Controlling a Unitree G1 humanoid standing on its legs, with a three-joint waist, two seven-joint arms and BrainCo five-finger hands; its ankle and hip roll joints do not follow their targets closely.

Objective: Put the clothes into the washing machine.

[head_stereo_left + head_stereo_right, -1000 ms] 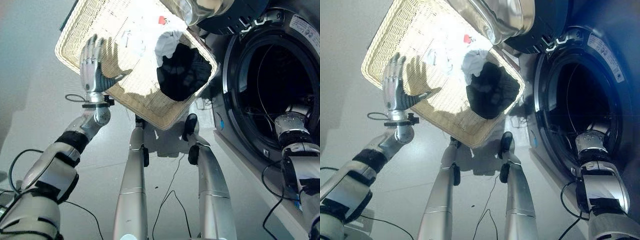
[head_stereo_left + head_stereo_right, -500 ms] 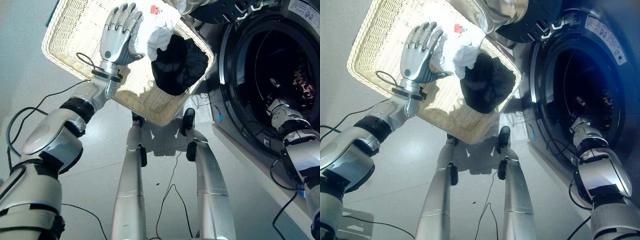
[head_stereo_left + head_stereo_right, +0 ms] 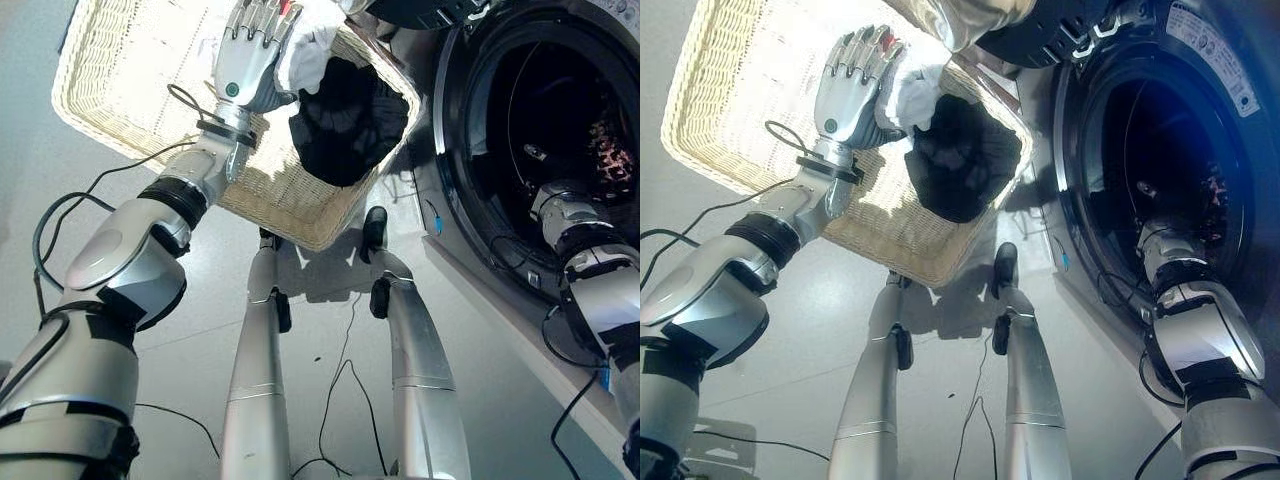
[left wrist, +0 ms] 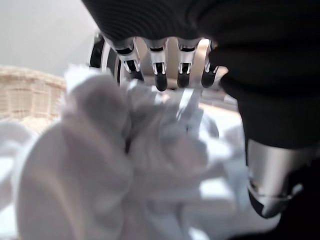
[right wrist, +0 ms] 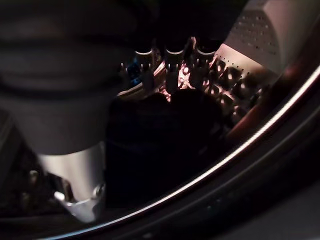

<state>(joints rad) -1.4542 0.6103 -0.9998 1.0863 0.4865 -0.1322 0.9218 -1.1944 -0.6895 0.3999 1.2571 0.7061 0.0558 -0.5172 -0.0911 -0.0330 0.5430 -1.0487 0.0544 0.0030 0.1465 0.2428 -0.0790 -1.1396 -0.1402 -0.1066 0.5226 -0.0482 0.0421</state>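
Risk: left hand point(image 3: 248, 62) rests straight-fingered on the white cloth point(image 3: 310, 45) in the basket point(image 3: 130, 90), unclamped, so it may slip; right hand's fingers unreadable inside the washer point(image 3: 520, 150).

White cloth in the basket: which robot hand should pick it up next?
Left. The left hand already rests on the white cloth in the basket, while the right hand is inside the washing machine drum.
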